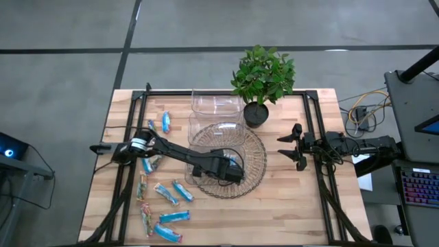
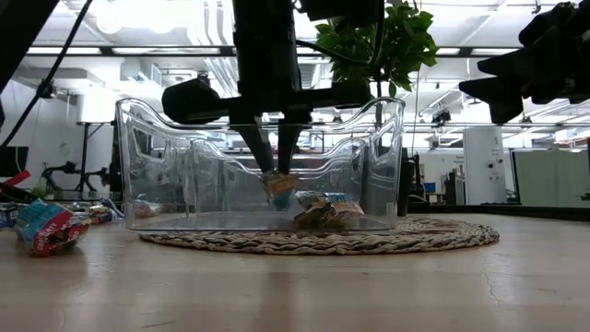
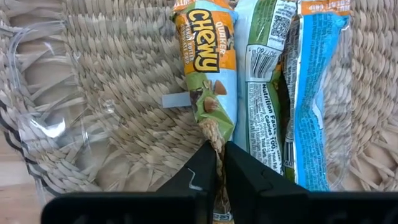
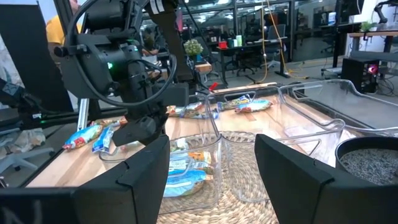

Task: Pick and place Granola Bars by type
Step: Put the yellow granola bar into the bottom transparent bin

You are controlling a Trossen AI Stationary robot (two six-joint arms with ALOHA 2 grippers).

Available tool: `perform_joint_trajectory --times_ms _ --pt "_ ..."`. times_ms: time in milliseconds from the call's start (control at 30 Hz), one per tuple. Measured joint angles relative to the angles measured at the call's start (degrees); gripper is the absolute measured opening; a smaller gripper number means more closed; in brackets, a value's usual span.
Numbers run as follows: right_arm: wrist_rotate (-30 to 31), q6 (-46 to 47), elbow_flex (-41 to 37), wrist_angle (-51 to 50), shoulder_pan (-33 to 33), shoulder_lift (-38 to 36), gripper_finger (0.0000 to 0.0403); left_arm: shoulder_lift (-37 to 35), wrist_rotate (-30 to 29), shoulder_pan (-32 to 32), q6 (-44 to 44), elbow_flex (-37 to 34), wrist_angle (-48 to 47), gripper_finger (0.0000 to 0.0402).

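Your left tool [image 3: 219, 167] is pinching an orange bar [image 3: 206, 68] inside the clear container [image 2: 258, 166], mid-frame, beside two blue bars [image 3: 311, 93]; your right tool [image 1: 296, 146] is waiting open.

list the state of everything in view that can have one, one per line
left claw: shut on the orange bar's end, inside the near clear container
orange bar: held by one end, hanging into the container
near clear container: upright on the woven mat, bars lying inside
far clear container: upright, looks empty
loose bars: lying flat on the table
right claw: open, empty, waiting beside the mat
potted plant: upright
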Motion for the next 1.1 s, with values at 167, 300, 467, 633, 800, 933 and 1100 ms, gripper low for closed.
perform_joint_trajectory --times_ms 167,300,467,633,800,933,1100 --pt "0.0 0.0 0.01 0.0 0.02 0.0 0.0224 -0.1 0.14 0.17 1.51 0.0 -0.17 0.0014" --pt "-0.02 0.0 0.0 0.0 0.0 0.0 0.0224 -0.17 0.5 0.38 2.49 0.0 -0.39 0.0033" --pt "0.0 0.0 0.0 0.0 0.0 0.0 0.0224 -0.17 2.19 1.09 3.75 0.0 -0.37 0.0098" --pt "0.0 0.0 0.0 0.0 0.02 0.0 0.0224 -0.37 2.97 1.44 5.68 0.0 -0.4 0.0163" --pt "0.0 0.0 0.0 0.0 0.0 0.0 0.0224 -1.25 2.39 1.53 6.69 0.88 -1.88 0.0181" --pt "0.0 0.0 0.0 0.0 0.01 0.0 0.0224 -1.4 0.99 1.68 6.7 3.63 -7.08 0.0182" --pt "0.0 0.0 0.0 0.0 0.02 0.0 0.0224 -1.42 0.94 1.97 6.71 8.61 -12.9 0.0182"
